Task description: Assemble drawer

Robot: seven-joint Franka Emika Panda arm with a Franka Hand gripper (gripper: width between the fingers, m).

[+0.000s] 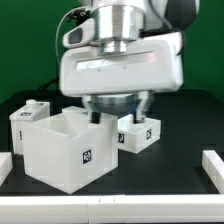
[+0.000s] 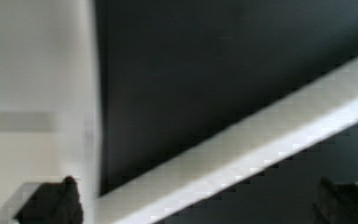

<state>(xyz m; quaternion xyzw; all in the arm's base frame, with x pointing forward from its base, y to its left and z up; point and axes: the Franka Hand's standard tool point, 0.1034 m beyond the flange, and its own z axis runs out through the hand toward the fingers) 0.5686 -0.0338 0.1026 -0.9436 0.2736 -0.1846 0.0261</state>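
Two-finger gripper stood wide open and empty, hovering near the right side of the tall white cube-shaped plastic casing. The shallow white plastic drawer tray sat on the black table, just beside the casing toward the exterior view's right, not inserted. Judged step: approach to grasp. Next move calls for straddling one drawer wall, descending and closing.
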